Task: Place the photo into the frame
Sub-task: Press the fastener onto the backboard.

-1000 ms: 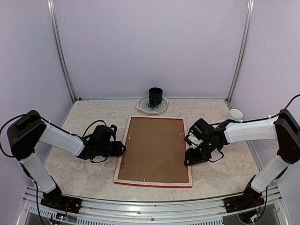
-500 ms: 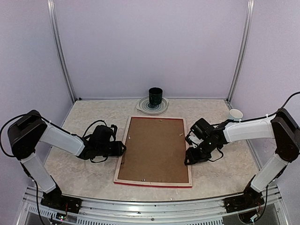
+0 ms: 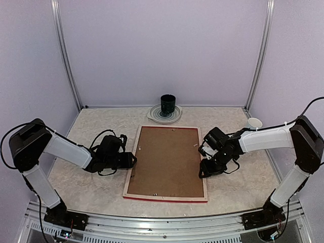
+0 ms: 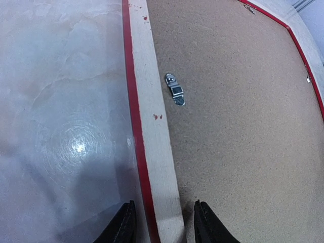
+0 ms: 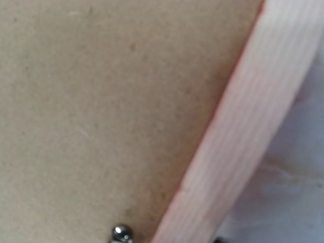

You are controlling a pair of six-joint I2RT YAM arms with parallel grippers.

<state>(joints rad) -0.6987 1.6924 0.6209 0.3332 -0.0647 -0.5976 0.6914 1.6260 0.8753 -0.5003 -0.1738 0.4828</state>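
Observation:
The frame (image 3: 164, 199) lies face down mid-table, pale wood back up, red edges showing. A brown backing board (image 3: 167, 161) fills its opening, so the photo is hidden. My left gripper (image 3: 133, 162) is at the frame's left rail. In the left wrist view it (image 4: 164, 223) is part shut, its fingers (image 4: 124, 225) closed on the rail (image 4: 152, 101), near a metal clip (image 4: 174, 90). My right gripper (image 3: 202, 169) sits low over the right rail (image 5: 253, 126). Its wrist view shows only board (image 5: 101, 101), rail and a metal pin (image 5: 121, 234); its fingers are hidden.
A dark green cup (image 3: 168, 105) stands on a white plate (image 3: 174, 117) at the back of the table. A small white cup (image 3: 254, 123) sits at the back right. Metal posts and lilac walls close in the sides and back.
My right arm has edged slightly left, closer over the frame's right rail. The left arm and the frame have not moved.

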